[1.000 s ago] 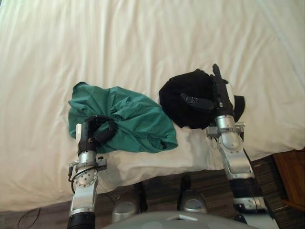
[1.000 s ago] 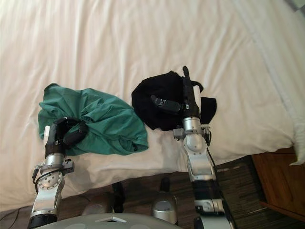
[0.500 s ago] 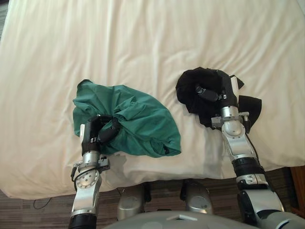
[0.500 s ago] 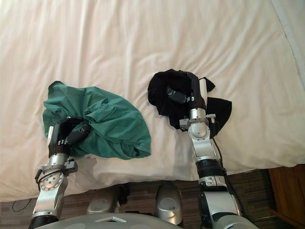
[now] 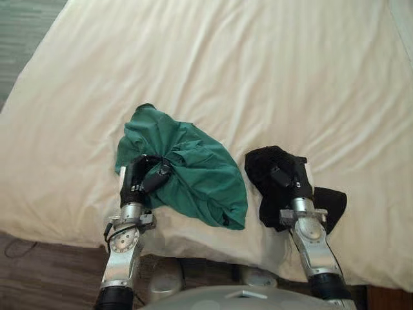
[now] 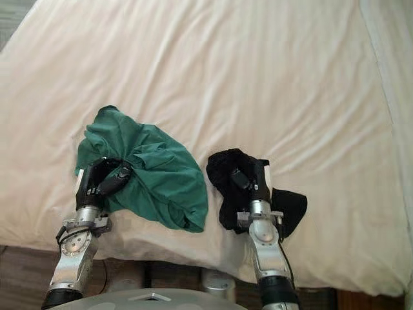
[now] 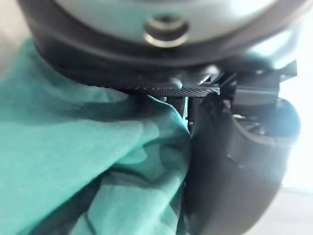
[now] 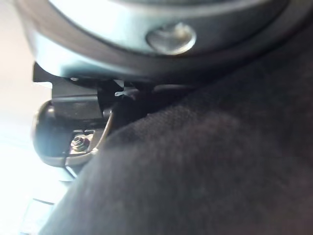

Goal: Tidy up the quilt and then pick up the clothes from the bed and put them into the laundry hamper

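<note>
A crumpled green garment (image 5: 197, 171) lies on the white quilt (image 5: 226, 71) near the bed's front edge. My left hand (image 5: 143, 179) is shut on its near-left part, and in the left wrist view the green cloth (image 7: 73, 161) is bunched against the palm and thumb (image 7: 230, 166). To the right lies a black garment (image 5: 263, 166). My right hand (image 5: 292, 186) sits on it with fingers curled into the cloth. The right wrist view has the black cloth (image 8: 220, 171) pressed up to the palm.
The bed's front edge (image 5: 64, 229) runs just before both wrists, with dark wooden floor (image 5: 39, 271) below it. Grey floor (image 5: 22, 26) lies past the bed's far left corner. The quilt stretches wide and lightly creased beyond both garments.
My right hand's fingers have curled from straight into the black garment. The left hand keeps its hold on the green one. The whole picture has shifted as the camera moved.
</note>
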You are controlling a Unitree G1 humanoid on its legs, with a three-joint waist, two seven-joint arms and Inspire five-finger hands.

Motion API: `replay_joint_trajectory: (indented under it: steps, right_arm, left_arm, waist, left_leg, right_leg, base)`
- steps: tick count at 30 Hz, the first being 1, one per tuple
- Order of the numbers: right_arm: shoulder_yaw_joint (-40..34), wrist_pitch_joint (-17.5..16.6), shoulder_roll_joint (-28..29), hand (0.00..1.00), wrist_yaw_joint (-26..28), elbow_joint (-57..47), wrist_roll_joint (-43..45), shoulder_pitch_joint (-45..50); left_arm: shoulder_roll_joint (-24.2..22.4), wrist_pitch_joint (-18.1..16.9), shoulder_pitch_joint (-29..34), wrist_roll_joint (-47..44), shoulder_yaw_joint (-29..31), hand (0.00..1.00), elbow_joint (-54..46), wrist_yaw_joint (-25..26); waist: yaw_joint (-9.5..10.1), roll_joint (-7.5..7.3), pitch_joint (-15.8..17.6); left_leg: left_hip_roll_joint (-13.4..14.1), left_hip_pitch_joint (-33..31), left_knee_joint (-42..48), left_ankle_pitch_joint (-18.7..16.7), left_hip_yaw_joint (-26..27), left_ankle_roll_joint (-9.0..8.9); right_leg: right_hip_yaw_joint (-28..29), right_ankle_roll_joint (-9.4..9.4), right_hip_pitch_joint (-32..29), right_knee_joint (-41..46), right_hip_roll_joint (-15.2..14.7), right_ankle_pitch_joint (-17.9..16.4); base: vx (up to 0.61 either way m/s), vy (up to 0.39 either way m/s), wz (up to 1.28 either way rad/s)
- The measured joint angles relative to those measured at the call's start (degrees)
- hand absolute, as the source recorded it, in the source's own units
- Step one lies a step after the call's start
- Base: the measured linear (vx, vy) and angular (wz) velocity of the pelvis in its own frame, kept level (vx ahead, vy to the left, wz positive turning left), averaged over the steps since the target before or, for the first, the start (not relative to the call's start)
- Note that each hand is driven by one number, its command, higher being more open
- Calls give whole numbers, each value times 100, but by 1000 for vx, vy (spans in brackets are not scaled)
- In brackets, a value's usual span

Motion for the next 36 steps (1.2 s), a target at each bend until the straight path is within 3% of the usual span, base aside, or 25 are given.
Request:
replay_joint_trajectory:
  steps: [1, 3, 4, 7, 8, 10, 11, 13, 14, 15, 16, 18, 19, 20, 21, 22, 23, 24, 25, 26, 27, 31, 34, 35, 36]
  right_arm:
    - [-7, 0, 0, 0, -7, -64, 105, 116]
    - [3, 3, 62, 0, -11, -236, 182, 430]
    - [26, 2, 94, 0, -9, -350, 182, 511]
    - [-22, 0, 106, 0, -8, -390, 188, 575]
    - [-141, -9, 80, 0, -8, -357, 185, 597]
    - [-439, -86, 96, 0, -27, -288, 178, 769]
    - [-580, -126, 80, 0, -111, -157, 172, 857]
    - [-781, -117, 33, 0, -246, 58, 170, 1028]
    - [-873, -98, 24, 0, -323, 188, 169, 1081]
    - [-881, -38, 46, 0, -404, 342, 146, 1135]
    - [-907, -30, 51, 0, -428, 396, 132, 1185]
    - [-1029, 72, 56, 0, -507, 487, 93, 1391]
    - [-1028, 112, 58, 0, -517, 503, 80, 1418]
    - [-1012, 187, 61, 0, -520, 529, 61, 1483]
    - [-971, 246, 55, 0, -520, 515, 53, 1512]
    - [-958, 253, 40, 0, -520, 516, 54, 1547]
    - [-819, 299, 73, 0, -516, 555, 54, 1653]
    - [-541, 293, 164, 0, -496, 426, 49, 1757]
    - [-433, 254, 157, 0, -461, 292, 23, 1855]
    - [-230, 205, 354, 0, -410, 404, -109, 1818]
    - [134, 333, 449, 0, -274, 666, -116, 1825]
    - [727, 342, 446, 0, 107, 864, -281, 1628]
    - [765, 331, 722, 0, 98, 933, -264, 1518]
    - [812, 332, 902, 0, 91, 964, -262, 1517]
    - [843, 334, 963, 0, 102, 1002, -257, 1500]
  left_arm:
    - [-104, 15, 6, -91, -7, 0, -21, -5]
    - [-319, 58, 99, -405, -111, 0, -111, -51]
    - [-383, 127, 200, -484, -206, 0, -223, -61]
    - [-550, 205, 362, -483, -418, 0, -236, -67]
    - [-659, 239, 409, -482, -521, 0, -175, -68]
    - [-668, 256, 433, -494, -626, 0, 44, -64]
    - [-667, 254, 467, -550, -602, 0, 272, 5]
    - [-663, 265, 543, -649, -526, 0, 655, 107]
    - [-646, 275, 646, -653, -465, 0, 811, 179]
    - [-599, 293, 687, -652, -410, 0, 911, 249]
    - [-570, 310, 686, -652, -408, 0, 968, 273]
    - [-536, 409, 727, -629, -361, 0, 1253, 291]
    - [-519, 442, 792, -630, -325, 0, 1320, 295]
    - [-505, 539, 955, -623, -247, 0, 1352, 321]
    - [-505, 570, 1102, -611, -218, 0, 1353, 352]
    - [-510, 613, 1114, -606, -240, 0, 1378, 354]
    - [-487, 626, 1102, -605, -234, 0, 1447, 354]
    - [-361, 571, 1219, -601, -245, 0, 1308, 309]
    - [-386, 552, 1271, -591, -256, 0, 1318, 275]
    - [-309, 720, 1111, -512, -222, 0, 1522, 317]
    - [-309, 819, 967, -376, -439, 0, 1516, 316]
    - [-481, 770, 906, -149, -1074, 0, 1237, 223]
    - [-561, 761, 946, -149, -1105, 0, 1234, 231]
    - [-513, 742, 945, -150, -1105, 0, 1210, 232]
    - [-488, 744, 936, -149, -1105, 0, 1211, 231]
  waist:
    - [0, -2, 0]
    - [19, -7, -6]
    - [160, -21, -9]
    - [207, 82, -66]
    - [225, 160, -104]
    - [-7, 317, -303]
    - [-13, 444, -385]
    - [-14, 574, -639]
    - [26, 589, -743]
    - [63, 358, -777]
    - [76, 269, -784]
    - [215, 205, -767]
    - [276, 234, -741]
    - [329, 229, -745]
    - [285, 299, -743]
    - [227, 378, -736]
    - [-5, 212, -749]
    - [112, 233, -697]
    - [238, 458, -719]
    - [157, 306, -673]
    - [63, 246, -649]
    - [15, 393, -515]
    - [28, 417, -505]
    - [102, 266, -464]
    - [139, 198, -437]
  left_leg:
    - [39, -37, 30, 54, 325, 68]
    - [147, -168, 309, 68, 1575, 458]
    - [140, -259, 433, 117, 2152, 623]
    - [-113, -493, 401, 492, 1768, 767]
    - [-381, -471, -73, 888, 1257, 768]
    - [-204, -624, 16, 108, 1717, 996]
    - [347, -810, 1096, -369, 2308, 943]
    - [1030, -930, 1832, -634, 2800, 844]
    - [980, -1025, 1927, -710, 2802, 746]
    - [630, -1125, 1765, -691, 2497, 760]
    - [446, -1188, 1687, -677, 2375, 801]
    - [183, -1313, 1822, -967, 2177, 907]
    - [65, -1283, 1831, -966, 2067, 943]
    - [-114, -1208, 1814, -970, 1901, 1040]
    - [-339, -1072, 1511, -870, 1668, 1125]
    - [-486, -962, 1193, -773, 1458, 1026]
    - [-403, -785, 1078, -1298, 1794, 392]
    - [368, -1029, 2452, -1884, 2283, 1280]
    - [941, -875, 2370, -1857, 2129, 1126]
    - [595, -841, 2215, -1468, 1783, 723]
    - [-29, -599, 1307, -986, 1484, 889]
    - [-979, -103, 285, -435, 549, 1067]
    - [-1145, 73, 415, -491, 62, 975]
    - [-1211, 117, 511, -580, 64, 838]
    - [-1211, 143, 579, -646, 81, 793]
  right_leg:
    - [-160, -1, 64, -20, -30, 0]
    - [-671, -7, 271, -21, -61, 4]
    - [-888, -11, 274, -11, -97, 7]
    - [-1523, -13, 393, 60, -193, 7]
    - [-1801, -18, 392, 196, -344, 4]
    - [-2544, 97, 597, 60, -495, -83]
    - [-3016, 216, 804, 8, -438, -134]
    - [-3482, 237, 886, 322, -463, -122]
    - [-3691, 262, 892, 597, -587, -102]
    - [-3771, 330, 855, 776, -811, -48]
    - [-3778, 316, 823, 899, -931, -11]
    - [-3836, -107, 663, 1880, -1491, 292]
    - [-3817, -324, 590, 2238, -1674, 390]
    - [-3696, -877, 495, 2608, -1826, 301]
    - [-3355, -988, 423, 2569, -1597, 170]
    - [-3180, -968, 405, 2513, -1376, 139]
    - [-2977, -1001, 362, 2332, -1073, -33]
    - [-2741, -792, 33, 2644, -976, -238]
    - [-2638, -667, -32, 2726, -690, -315]
    - [-2301, -362, -167, 2717, -618, -512]
    - [-1959, -395, -431, 2695, -380, -643]
    - [-878, -389, -1035, 2662, 127, -718]
    - [-319, -401, -979, 1848, 315, -667]
    - [-266, -393, -788, 1051, 152, -74]
    - [-287, -389, -700, 930, 114, 3]
  base:
    - [-12, -58, 134]
    - [-3, -33, 104]
    - [-17, -37, 77]
    - [-81, -23, 116]
    - [-143, 37, 177]
    - [-113, 69, 199]
    - [-51, 116, 149]
    - [-18, 190, 121]
    - [20, 305, 117]
    - [16, 381, 114]
    - [28, 396, 137]
    - [76, 331, 126]
    - [173, 370, 82]
    - [209, 370, 84]
    - [241, 439, 103]
    - [199, 323, 158]
    - [192, 186, 130]
    - [197, 103, 83]
    - [165, 20, 52]
    - [147, 21, 131]
    - [147, 48, 188]
    - [182, 12, 178]
    - [242, -48, 143]
    - [296, -103, 118]
    - [220, -154, 80]
